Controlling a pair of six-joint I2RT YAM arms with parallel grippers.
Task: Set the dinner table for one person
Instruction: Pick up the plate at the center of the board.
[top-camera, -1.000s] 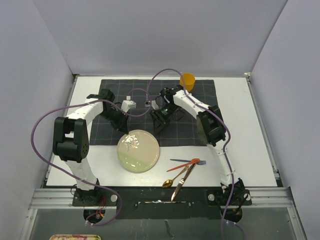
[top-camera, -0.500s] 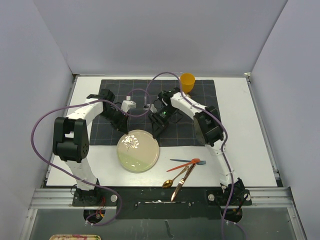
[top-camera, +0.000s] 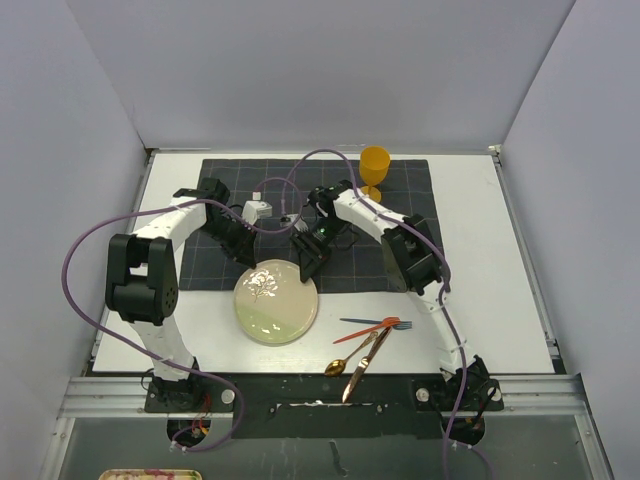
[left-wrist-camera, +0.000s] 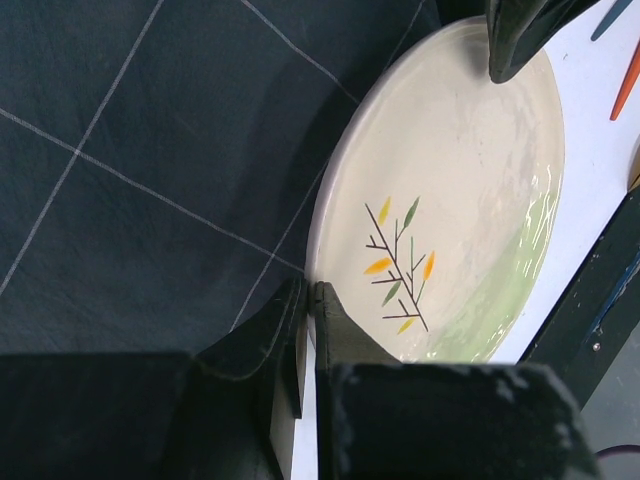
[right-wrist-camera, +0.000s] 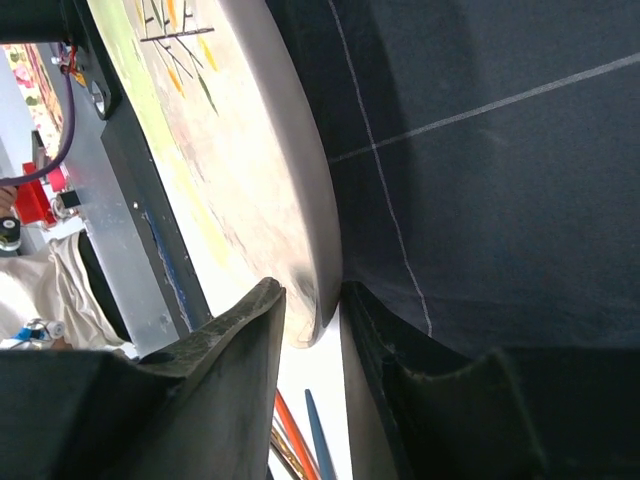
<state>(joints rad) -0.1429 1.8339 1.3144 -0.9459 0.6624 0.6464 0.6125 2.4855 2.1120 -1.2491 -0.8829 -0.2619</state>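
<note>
Looked down from above first. Found the left pincer (top-camera: 249, 262) nipped shut on the rim of the plate (top-camera: 277, 305), with the plate spreading from its tips toward the arm bases. Found the right pincer (top-camera: 305, 265) narrowed on the same rim, off to the right of the left one. Noted the white dinner table (top-camera: 480, 290) beneath both pincers, and the dark gridded cloth (top-camera: 390, 200) directly under them. Noted the plate half on cloth, half on bare table. Spotted a yellow goblet (top-camera: 375, 165) beyond the right pincer and cutlery (top-camera: 370, 335) well nearward of it.

Turned to the left wrist. Saw the left pincer (left-wrist-camera: 308, 300) pressed thin across the plate (left-wrist-camera: 460, 200) edge, cloth (left-wrist-camera: 130, 150) left of its tips, and a strip of dinner table (left-wrist-camera: 585, 70) past the plate. Caught one of the right pincer's fingers (left-wrist-camera: 520, 40) at the far rim.

Turned to the right wrist. Saw the right pincer (right-wrist-camera: 312, 300) closed narrowly on the plate (right-wrist-camera: 250, 150) rim, cloth (right-wrist-camera: 480, 180) right of its tips, dinner table (right-wrist-camera: 312, 395) showing white between the fingers, and cutlery (right-wrist-camera: 300, 440) below. Could not tell plate lifted from resting.
</note>
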